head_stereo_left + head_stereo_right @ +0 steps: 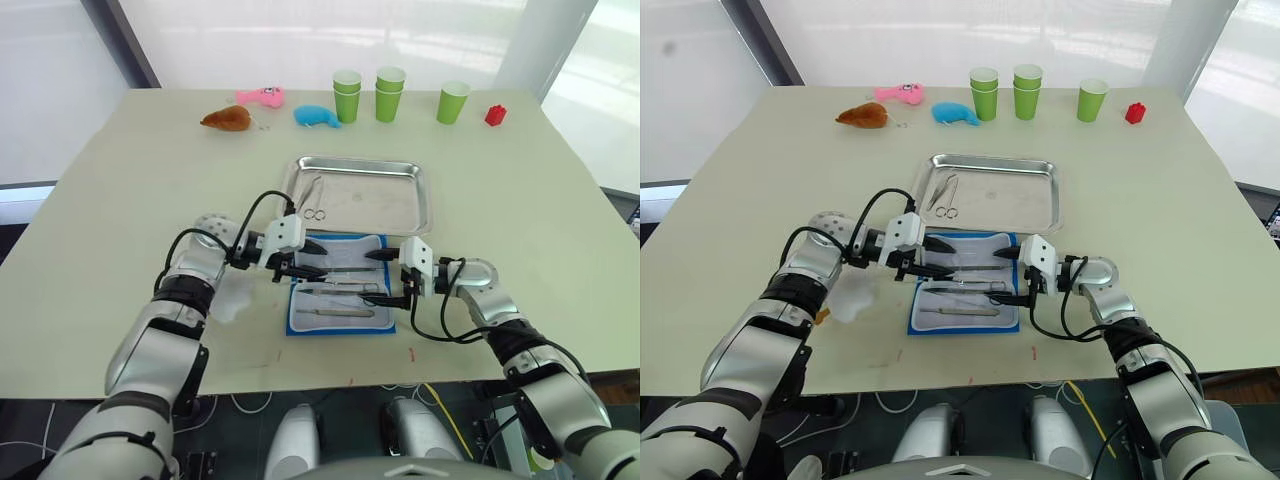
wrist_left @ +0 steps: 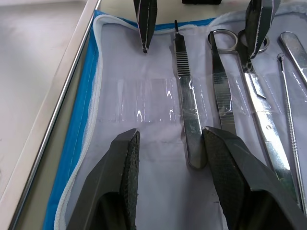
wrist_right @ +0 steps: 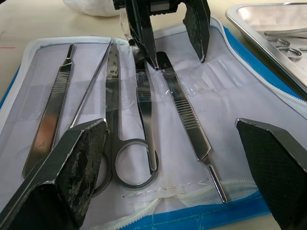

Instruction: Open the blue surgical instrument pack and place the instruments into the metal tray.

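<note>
The blue surgical instrument pack lies open on the tabletop, just before the metal tray. My left fingers and right fingers hang spread above its instruments, gripping nothing.

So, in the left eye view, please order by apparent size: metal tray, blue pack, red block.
1. metal tray
2. blue surgical instrument pack, lying open; nearer the camera, so its gap to the tray is unsure
3. red block, clearly smallest

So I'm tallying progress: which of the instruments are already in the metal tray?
The ring-handled scissors and a pair of tweezers, lying at the left end of the metal tray. The other instruments lie on the opened blue surgical instrument pack.
</note>
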Motion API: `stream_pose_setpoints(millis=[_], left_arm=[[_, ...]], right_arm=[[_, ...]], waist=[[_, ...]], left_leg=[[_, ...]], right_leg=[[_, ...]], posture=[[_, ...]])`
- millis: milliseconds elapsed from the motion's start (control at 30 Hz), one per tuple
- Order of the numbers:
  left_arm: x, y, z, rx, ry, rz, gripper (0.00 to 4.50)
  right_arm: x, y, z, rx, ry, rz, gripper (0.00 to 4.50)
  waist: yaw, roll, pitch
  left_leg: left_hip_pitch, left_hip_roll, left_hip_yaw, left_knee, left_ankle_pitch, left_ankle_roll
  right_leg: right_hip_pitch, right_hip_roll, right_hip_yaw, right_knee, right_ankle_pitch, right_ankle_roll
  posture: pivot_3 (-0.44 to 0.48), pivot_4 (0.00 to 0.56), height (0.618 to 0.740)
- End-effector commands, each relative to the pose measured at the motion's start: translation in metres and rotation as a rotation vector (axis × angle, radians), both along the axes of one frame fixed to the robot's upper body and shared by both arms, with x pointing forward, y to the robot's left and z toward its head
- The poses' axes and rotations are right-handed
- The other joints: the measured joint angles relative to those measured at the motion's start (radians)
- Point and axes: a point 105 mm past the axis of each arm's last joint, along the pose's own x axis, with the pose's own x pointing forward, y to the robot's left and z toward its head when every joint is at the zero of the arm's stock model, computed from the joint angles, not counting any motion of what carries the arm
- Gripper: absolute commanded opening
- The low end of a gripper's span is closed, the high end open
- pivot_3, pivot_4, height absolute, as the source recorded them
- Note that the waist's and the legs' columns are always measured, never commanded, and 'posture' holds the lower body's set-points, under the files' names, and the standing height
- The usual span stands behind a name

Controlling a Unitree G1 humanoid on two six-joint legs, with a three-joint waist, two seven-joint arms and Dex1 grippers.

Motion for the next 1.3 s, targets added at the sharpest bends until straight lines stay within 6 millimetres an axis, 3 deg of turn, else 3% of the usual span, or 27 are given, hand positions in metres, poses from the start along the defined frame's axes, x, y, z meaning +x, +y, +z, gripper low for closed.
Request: stream_pose_setpoints(millis=[33,267,367,433,500,900,1300], left_arm=[[-0.002,0.005,-0.006,0.017,0.007,0.004,2.22],[-0.006,0.006,-0.016,0.022,0.072,0.01,2.22],[-0.007,0.007,-0.018,0.023,0.102,0.015,1.26],[-0.009,0.008,-0.02,0.031,0.125,0.01,0.25],[-0.009,0.009,-0.019,0.029,0.135,0.007,0.02],[-0.004,0.01,0.008,0.078,0.092,-0.017,0.02],[-0.014,0.019,0.037,0.149,0.093,-0.031,0.02]], right_arm=[[-0.02,-0.027,-0.067,-0.208,0.214,-0.064,4.5],[-0.02,-0.027,-0.067,-0.209,0.213,-0.065,4.5],[-0.019,-0.027,-0.066,-0.208,0.211,-0.066,4.5],[-0.019,-0.027,-0.066,-0.208,0.21,-0.066,4.5],[-0.018,-0.027,-0.066,-0.208,0.21,-0.067,4.5],[-0.02,-0.025,-0.067,-0.208,0.217,-0.06,4.5],[-0.02,-0.022,-0.067,-0.205,0.218,-0.053,4.5]], waist=[[0.0,0.0,0.0],[0.0,0.001,-0.002],[0.0,0.001,-0.002],[0.0,0.002,-0.002],[-0.001,0.002,-0.003],[-0.001,0.002,-0.003],[-0.004,0.002,-0.002]], left_leg=[[0.0,0.0,0.0,0.0,0.0,0.0],[0.0,0.0,0.0,0.0,0.0,0.0],[0.0,0.0,0.0,0.0,0.0,0.0],[0.0,0.0,0.0,0.0,0.0,0.0],[0.001,0.0,0.0,0.0,0.0,0.0],[0.001,0.0,0.0,0.0,0.0,0.0],[0.0,0.0,-0.001,0.0,0.0,0.0]], right_leg=[[0.0,0.0,0.0,0.0,0.0,0.0],[0.0,0.0,0.0,0.0,0.0,0.0],[0.0,0.0,0.0,0.0,0.0,0.0],[0.0,0.0,0.0,0.0,0.0,0.0],[0.0,0.0,0.0,0.0,0.0,0.0],[0.001,0.0,0.0,0.0,0.0,0.0],[0.0,0.001,0.0,0.001,0.0,0.0]], posture=[[0.0,0.15,0.74],[0.0,0.15,0.74],[0.0,0.15,0.74],[0.0,0.15,0.74],[0.0,0.15,0.74],[0.0,0.15,0.74],[0.0,0.15,0.74]])
